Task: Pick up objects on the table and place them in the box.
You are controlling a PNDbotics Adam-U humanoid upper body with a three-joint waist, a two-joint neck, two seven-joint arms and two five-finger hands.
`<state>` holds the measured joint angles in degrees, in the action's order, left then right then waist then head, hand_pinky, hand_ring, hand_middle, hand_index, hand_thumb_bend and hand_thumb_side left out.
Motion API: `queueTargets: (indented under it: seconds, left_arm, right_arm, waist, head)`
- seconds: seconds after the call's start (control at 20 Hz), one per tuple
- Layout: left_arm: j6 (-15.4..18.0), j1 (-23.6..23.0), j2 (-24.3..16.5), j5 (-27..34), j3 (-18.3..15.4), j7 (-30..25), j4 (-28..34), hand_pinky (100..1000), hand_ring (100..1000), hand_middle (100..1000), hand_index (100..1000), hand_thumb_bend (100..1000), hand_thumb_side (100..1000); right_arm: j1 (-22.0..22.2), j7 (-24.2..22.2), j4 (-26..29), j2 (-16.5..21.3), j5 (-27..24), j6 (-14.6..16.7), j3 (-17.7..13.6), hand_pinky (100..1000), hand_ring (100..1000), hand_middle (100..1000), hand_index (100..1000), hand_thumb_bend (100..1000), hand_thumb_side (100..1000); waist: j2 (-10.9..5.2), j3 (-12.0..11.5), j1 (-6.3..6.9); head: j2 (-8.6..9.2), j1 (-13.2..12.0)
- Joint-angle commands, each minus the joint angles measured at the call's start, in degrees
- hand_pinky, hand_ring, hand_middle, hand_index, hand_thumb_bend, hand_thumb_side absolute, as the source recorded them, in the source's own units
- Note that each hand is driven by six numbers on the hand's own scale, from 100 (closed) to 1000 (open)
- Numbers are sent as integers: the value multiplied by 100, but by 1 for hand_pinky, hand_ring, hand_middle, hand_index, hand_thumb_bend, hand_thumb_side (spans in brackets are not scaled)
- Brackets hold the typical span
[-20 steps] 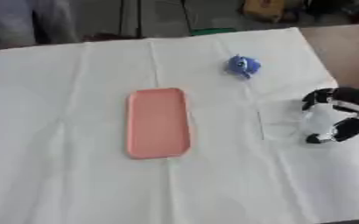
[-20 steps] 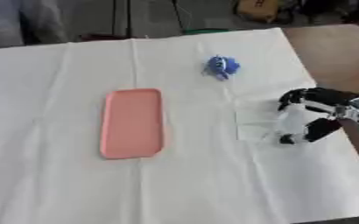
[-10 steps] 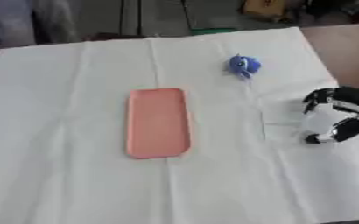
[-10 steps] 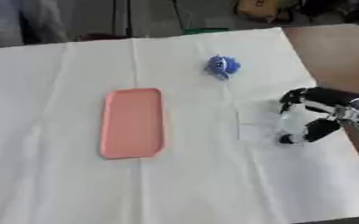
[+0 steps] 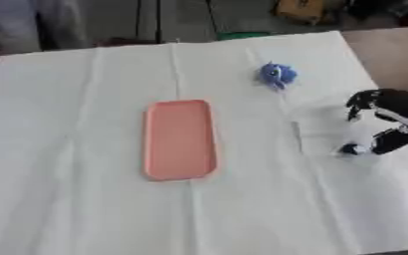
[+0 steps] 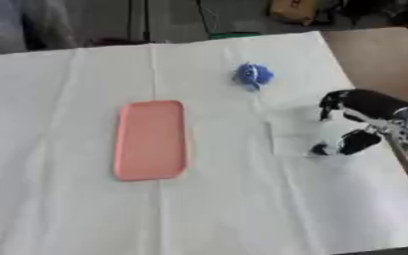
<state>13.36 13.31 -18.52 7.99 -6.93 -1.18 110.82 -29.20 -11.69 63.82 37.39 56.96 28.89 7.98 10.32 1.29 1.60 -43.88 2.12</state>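
My right hand (image 6: 357, 119), fingers curled around a white box, hovers at the cloth's right edge, with the blue toy (image 6: 253, 75) up-left, nearer than the pink tray (image 6: 151, 139).

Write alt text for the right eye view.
A pink tray lies empty at the middle of a table covered with a white cloth. A small blue object sits beyond it to the right, and the black right robot hand hovers at the right edge, fingers curled around a white box.
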Motion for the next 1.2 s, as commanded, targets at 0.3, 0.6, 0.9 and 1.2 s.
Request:
queueTargets:
  seconds: [0.3,0.6,0.9,1.2]
  left_arm:
    - [6,79,-60,19,-16,-15,71,669,651,676,788,258,815]
    - [5,80,-59,22,-15,-16,70,668,651,676,788,257,816]
    - [4,77,-59,22,-16,-15,68,668,652,676,788,256,818]
    - [2,71,-62,24,-12,-21,63,668,652,676,788,256,819]
  right_arm:
    - [-36,587,12,84,340,46,17,873,827,784,542,582,543]
    - [-19,750,58,90,187,48,-15,844,795,772,510,572,509]
    - [-39,792,296,91,-319,-33,-66,798,748,766,490,561,468]
    - [-204,590,642,185,-880,-101,-29,789,738,767,483,558,469]
  waist:
    - [-72,-8,-23]
    - [-74,-8,-31]
    - [-71,-8,-32]
    - [-77,-10,-37]
  head:
    - [-24,-7]
    - [-24,-18]
    - [-24,-21]
    - [-24,-3]
